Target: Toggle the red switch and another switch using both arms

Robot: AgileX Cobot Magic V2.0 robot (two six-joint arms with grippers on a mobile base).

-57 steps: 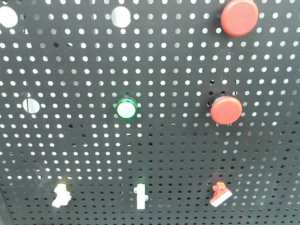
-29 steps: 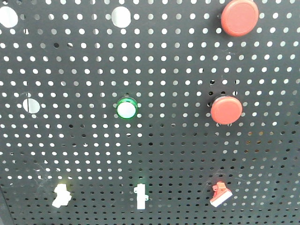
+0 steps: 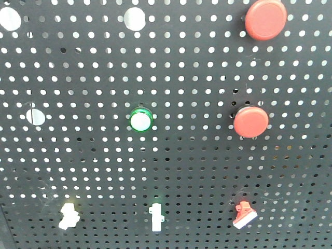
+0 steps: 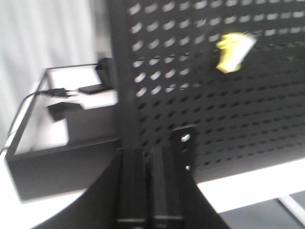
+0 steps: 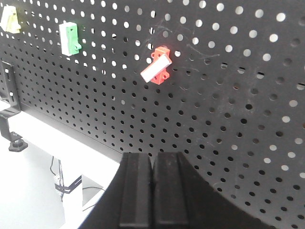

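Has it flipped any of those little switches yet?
Nothing looks flipped yet. The red switch sits untouched on the pegboard, and so does the yellow switch. Both grippers, right and left, have jaws closed and hang short of the board, each facing its switch. Both toggles are left to do.

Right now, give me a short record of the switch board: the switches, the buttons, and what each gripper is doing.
board: black pegboard, upright
red switch: red switch, bottom row, right end, white lever tip
other switches: green switch in the middle, yellow switch at the left
buttons: two round red buttons, one green-ringed button
left gripper: left gripper shut, below the yellow switch, not touching it
right gripper: right gripper shut, below the red switch, not touching it
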